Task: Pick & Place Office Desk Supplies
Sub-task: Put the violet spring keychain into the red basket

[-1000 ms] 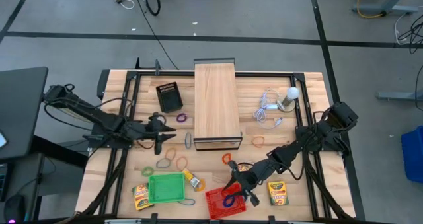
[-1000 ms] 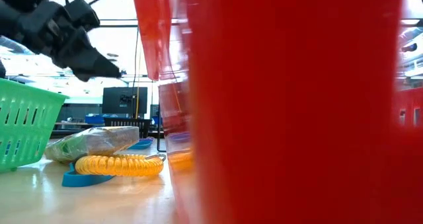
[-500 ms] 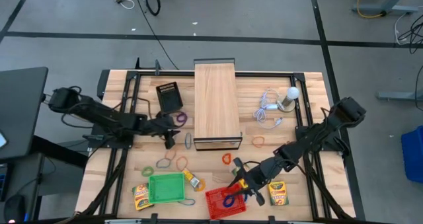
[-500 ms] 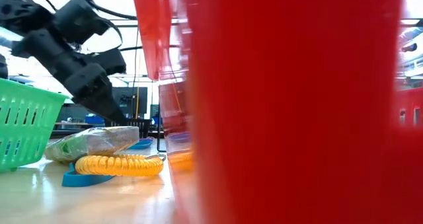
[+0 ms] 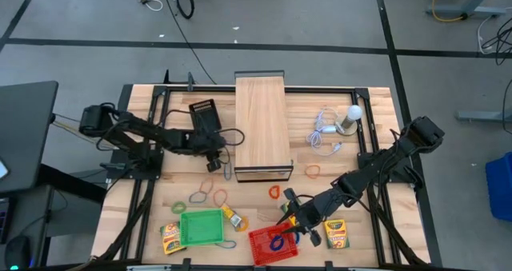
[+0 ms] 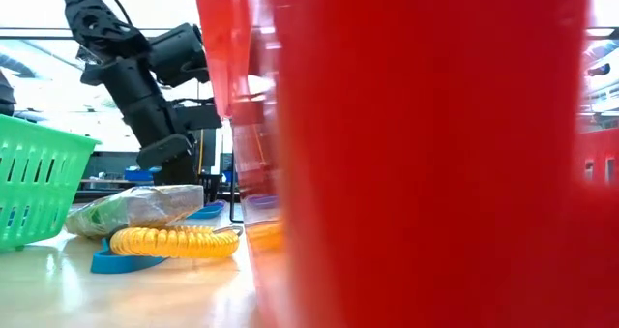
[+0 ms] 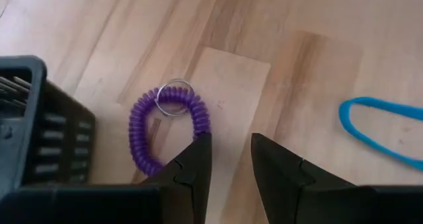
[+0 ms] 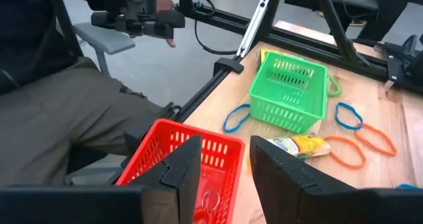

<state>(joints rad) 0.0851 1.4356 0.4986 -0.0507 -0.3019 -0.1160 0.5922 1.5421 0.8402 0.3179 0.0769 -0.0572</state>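
One purple loop (image 7: 166, 127) lay just beside the left gripper (image 7: 229, 159), whose part-open fingers held nothing; right gripper (image 8: 221, 164) likewise empty.

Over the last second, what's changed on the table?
The left pincer swung from the table's left side toward the wooden box and now sits open beside the purple coil loop, not gripping it. The right pincer stayed above the red basket, with only a slight shift. Nothing on the table moved.

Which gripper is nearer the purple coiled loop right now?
Left. The left gripper hovers right beside the purple coiled loop, by the black basket. The right gripper is far off, above the red basket.
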